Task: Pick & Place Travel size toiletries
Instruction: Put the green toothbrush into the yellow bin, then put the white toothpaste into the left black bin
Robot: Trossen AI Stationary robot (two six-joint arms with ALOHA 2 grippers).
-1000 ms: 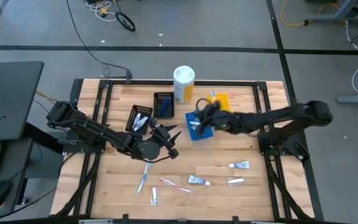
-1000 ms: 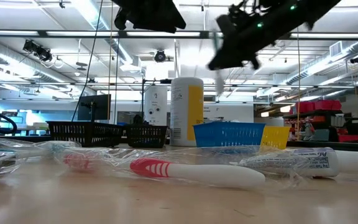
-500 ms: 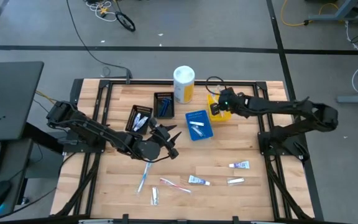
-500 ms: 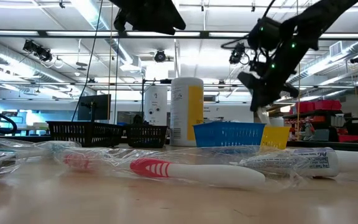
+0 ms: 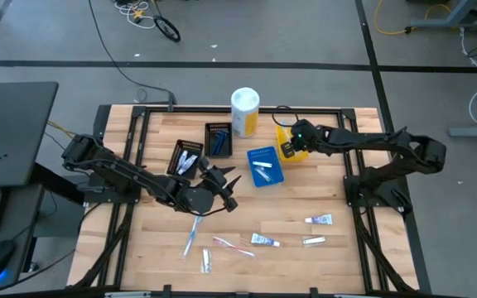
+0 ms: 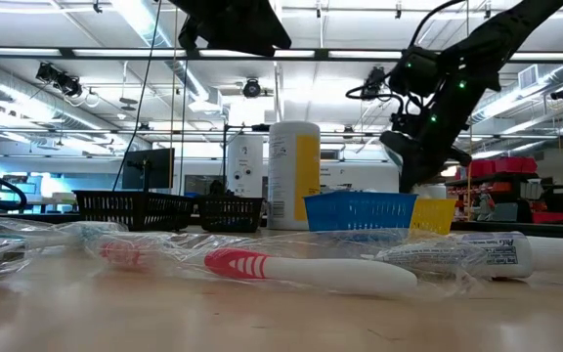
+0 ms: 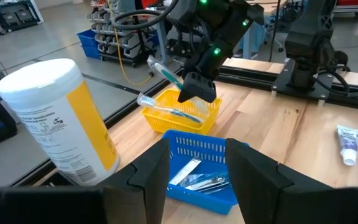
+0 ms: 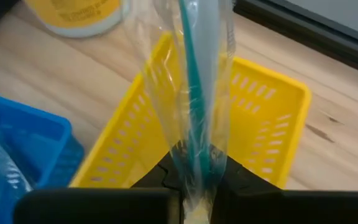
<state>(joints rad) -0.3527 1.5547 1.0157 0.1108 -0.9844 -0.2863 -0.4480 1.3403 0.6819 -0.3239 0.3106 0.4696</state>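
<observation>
Right gripper (image 5: 286, 150): over the yellow tray (image 5: 298, 132) at the back of the bench (image 5: 346, 199); fingers pinching a wrapped teal toothbrush (image 8: 194, 93) by one end.
Toothbrush in grip: clear wrapper, held above the yellow tray; the left wrist view shows it (image 7: 166, 71) slanting, with its lower part near or on another wrapped brush lying across the tray (image 7: 182, 112); cannot tell if they touch.
Left gripper (image 5: 226, 189): mid-bench, left of centre, in the air, holding nothing; fingers (image 7: 151, 177) spread apart, pointing toward the blue tray (image 5: 265, 165).
Blue tray: just beside the yellow tray; holds small wrapped flat items (image 7: 194, 177), too small to name.
Black trays (image 5: 201, 149): two, left of the blue tray; one holds white items, the other dark blue ones.
Canister (image 5: 244, 111): white and yellow, upright at the back edge, between the black trays and the yellow tray.
Loose on front of bench: light-blue toothbrush (image 5: 191, 236), pink toothbrush (image 5: 232, 246), small white tube (image 5: 205, 261), three more tubes (image 5: 265, 240) (image 5: 318, 219) (image 5: 313, 241) toward the right.
Low view: the pink toothbrush (image 6: 301, 269) and a tube (image 6: 487, 254) lie in clear wrap in the foreground.
</observation>
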